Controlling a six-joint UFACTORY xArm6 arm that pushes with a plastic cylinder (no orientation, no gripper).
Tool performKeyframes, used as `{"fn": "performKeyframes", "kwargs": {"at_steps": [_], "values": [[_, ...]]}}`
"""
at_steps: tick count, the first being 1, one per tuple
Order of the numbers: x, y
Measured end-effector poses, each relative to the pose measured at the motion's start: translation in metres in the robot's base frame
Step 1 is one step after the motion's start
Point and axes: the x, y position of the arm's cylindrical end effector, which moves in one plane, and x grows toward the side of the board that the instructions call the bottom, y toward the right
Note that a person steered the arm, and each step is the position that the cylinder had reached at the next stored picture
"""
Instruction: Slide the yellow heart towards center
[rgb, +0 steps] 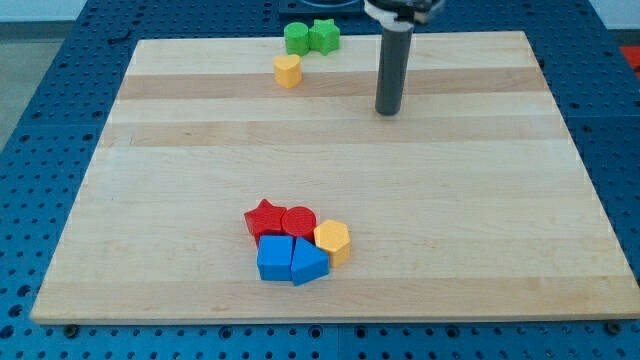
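Note:
The yellow heart (288, 70) lies near the view's top, left of the middle, on the wooden board (450, 200). My tip (387, 112) stands on the board to the right of the heart and a little lower in the view, well apart from it. Just above the heart, at the board's top edge, a green round block (297, 38) and a green star (324, 36) touch each other.
A cluster sits near the view's bottom, left of centre: a red star (264, 218), a red cylinder (299, 221), a yellow hexagon (332, 241), a blue cube (275, 258) and a blue pointed block (308, 263). Blue perforated table surrounds the board.

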Motion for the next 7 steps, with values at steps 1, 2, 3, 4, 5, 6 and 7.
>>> {"fn": "performKeyframes", "kwargs": {"at_steps": [1, 2, 3, 4, 5, 6, 7], "values": [[-0.034, -0.017], [-0.055, -0.044], [-0.078, -0.061], [-0.091, -0.081], [-0.092, -0.107], [-0.090, -0.134], [-0.072, -0.146]]}}
